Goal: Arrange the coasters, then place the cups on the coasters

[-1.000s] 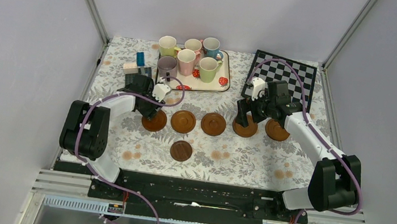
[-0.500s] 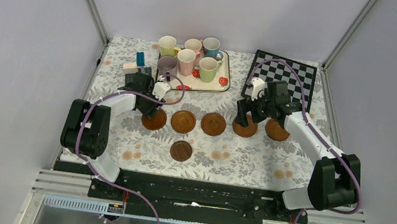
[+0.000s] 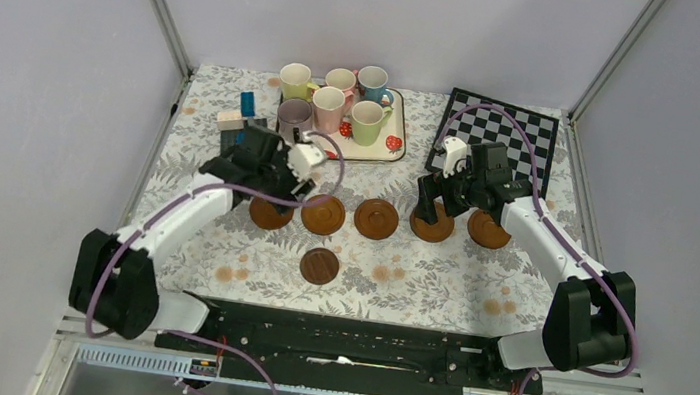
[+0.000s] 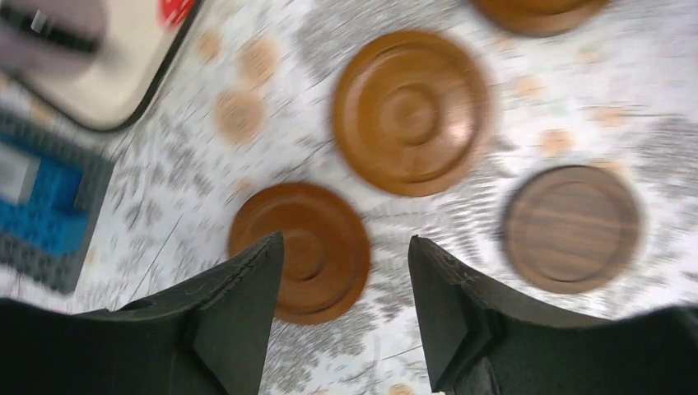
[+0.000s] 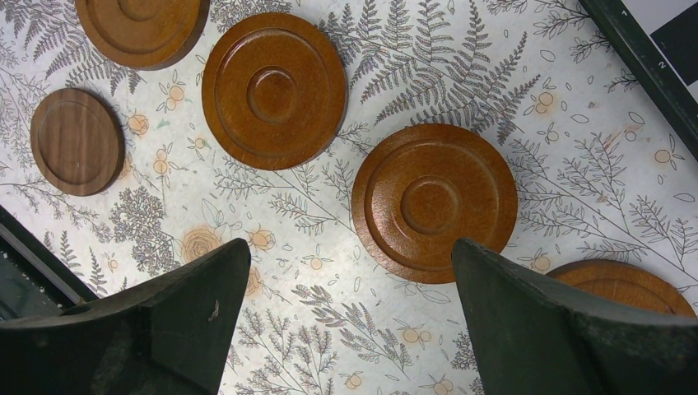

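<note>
A white rectangular tray printed with strawberries (image 3: 390,148) was seen at the far middle of the floral-patterned worktop (image 3: 397,274). Six small ceramic handled cups were crowded upright on it. A yellow-green cup (image 3: 294,80), a pale pink cup (image 3: 340,79) and a light blue cup (image 3: 372,81) stood along the tray's far side. A mauve-grey cup (image 3: 294,117), a pink cup (image 3: 327,108) and a green cup (image 3: 366,121) stood along its near side. A black-and-white chessboard (image 3: 510,137) was laid just right of the tray.

On the near side of the tray, a row of five round mid-brown wooden coasters with raised centre rings (image 3: 376,218) was spread. It ran from below the tray's left corner to well past its right edge, and no cup was set on any of them. A smaller, darker round wooden coaster (image 3: 319,265) was left farther from the tray than the row, below the tray's left half.

The left jaws were held partly open above the leftmost coaster of the row (image 4: 300,251), near the tray's left near corner. Nothing was gripped between them, though the left wrist view was blurred. The right jaws were spread wide and empty above the fourth coaster of the row (image 5: 435,202), to the right of the tray's near right corner.
</note>
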Controlling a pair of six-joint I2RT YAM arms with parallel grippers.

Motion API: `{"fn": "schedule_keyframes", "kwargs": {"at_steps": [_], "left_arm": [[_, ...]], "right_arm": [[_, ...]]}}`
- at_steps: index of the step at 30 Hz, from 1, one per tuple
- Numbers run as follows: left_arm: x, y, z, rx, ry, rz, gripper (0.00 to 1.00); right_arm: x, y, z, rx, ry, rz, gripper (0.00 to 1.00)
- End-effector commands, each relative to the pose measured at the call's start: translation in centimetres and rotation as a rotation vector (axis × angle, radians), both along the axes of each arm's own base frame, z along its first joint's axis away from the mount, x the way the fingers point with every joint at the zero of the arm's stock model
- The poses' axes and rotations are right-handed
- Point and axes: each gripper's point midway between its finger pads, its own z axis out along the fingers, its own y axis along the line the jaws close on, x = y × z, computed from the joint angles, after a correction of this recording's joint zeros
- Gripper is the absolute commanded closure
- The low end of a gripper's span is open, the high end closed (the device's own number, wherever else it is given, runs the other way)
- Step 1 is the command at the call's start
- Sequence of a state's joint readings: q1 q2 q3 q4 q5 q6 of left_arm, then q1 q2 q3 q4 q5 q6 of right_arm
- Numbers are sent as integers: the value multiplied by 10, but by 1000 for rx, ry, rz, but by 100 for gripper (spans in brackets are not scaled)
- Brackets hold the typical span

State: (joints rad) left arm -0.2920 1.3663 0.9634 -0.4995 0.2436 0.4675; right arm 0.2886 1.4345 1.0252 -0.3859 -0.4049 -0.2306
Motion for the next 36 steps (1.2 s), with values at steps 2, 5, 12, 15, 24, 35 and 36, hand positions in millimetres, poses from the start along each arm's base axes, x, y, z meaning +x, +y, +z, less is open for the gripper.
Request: {"fn": "schedule_keyframes", "kwargs": {"at_steps": [2, 5, 12, 15, 24, 35, 36], "left_arm": [[-57, -54, 0, -47, 59, -197, 37], [-76, -72, -15, -35, 114, -249, 37], [-94, -90, -54, 71, 148, -328, 37], [-95, -89, -66, 111, 168, -339, 39], [-99, -78, -95, 184, 213, -338, 49], [-136, -25, -109, 289, 279, -346, 59], [-137, -18, -108, 292, 284, -337, 59]], "right_arm": [[6, 2, 19, 34, -25, -16, 0], [9, 1, 24, 46, -28, -28, 1], [11, -3, 24, 51, -27, -40, 0], [12, -4, 23, 49, -29, -44, 1], [11, -7, 20, 39, -27, -45, 0], [11, -6, 20, 42, -23, -42, 0], [11, -6, 20, 43, -24, -41, 1]]}}
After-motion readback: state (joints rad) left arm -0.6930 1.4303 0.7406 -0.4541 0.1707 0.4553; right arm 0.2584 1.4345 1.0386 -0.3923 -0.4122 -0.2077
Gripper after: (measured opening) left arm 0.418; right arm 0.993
